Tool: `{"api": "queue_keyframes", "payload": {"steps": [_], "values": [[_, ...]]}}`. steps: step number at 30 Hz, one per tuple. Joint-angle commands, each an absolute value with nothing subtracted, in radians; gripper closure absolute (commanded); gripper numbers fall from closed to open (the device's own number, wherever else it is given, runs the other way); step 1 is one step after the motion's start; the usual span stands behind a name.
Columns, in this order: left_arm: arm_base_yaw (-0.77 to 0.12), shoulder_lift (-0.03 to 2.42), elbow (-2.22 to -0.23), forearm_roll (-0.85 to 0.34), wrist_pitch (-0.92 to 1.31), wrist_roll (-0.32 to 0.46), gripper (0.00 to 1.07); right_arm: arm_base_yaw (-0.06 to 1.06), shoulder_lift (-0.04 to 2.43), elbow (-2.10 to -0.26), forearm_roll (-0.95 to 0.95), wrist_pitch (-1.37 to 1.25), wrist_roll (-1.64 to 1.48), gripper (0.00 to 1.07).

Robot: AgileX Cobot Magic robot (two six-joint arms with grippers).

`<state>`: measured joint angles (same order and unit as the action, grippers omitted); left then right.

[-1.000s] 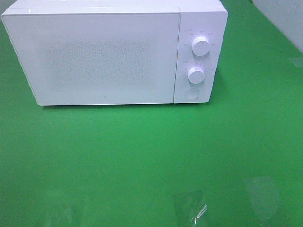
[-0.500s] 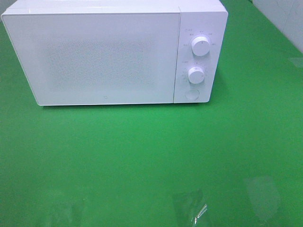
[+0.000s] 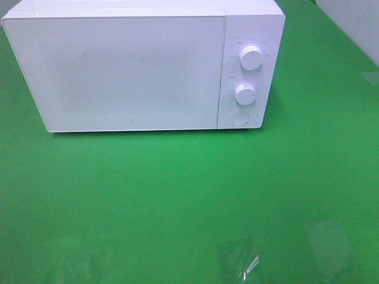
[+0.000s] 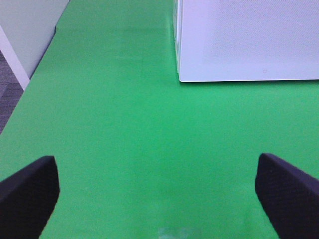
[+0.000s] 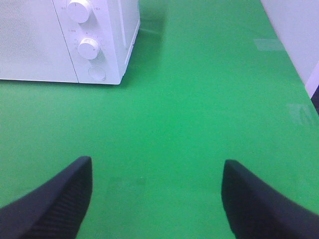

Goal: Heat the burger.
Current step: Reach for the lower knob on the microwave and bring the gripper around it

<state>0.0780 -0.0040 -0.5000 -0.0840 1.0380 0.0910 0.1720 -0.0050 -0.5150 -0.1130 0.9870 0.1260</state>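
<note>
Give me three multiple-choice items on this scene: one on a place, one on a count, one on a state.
1. The microwave stands: A) on the far part of the green table B) at its near edge C) on the floor.
2. Its knobs number: A) one B) two C) four.
3. Its door is: A) shut B) wide open C) removed.
Key: 1 A, it sits at the far end in the high view; 2 B, one knob sits above the other; 3 A, it lies flush with the front.
</note>
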Motion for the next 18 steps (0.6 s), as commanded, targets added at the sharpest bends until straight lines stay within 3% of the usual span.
{"api": "queue_keyframes", "payload": {"steps": [1, 8, 18], "values": [[0.081, -0.002, -0.497, -0.089, 1.034, 0.084, 0.07, 0.165, -0.017, -0.527, -0.116, 0.971, 0.123, 0.36], [0.081, -0.002, -0.497, -0.089, 1.034, 0.084, 0.07, 0.165, 0.001, -0.527, -0.115, 0.971, 0.123, 0.36], [0.081, -0.002, -0.497, -0.089, 1.034, 0.084, 0.07, 0.165, 0.232, -0.53, -0.114, 0.865, 0.123, 0.36]]}}
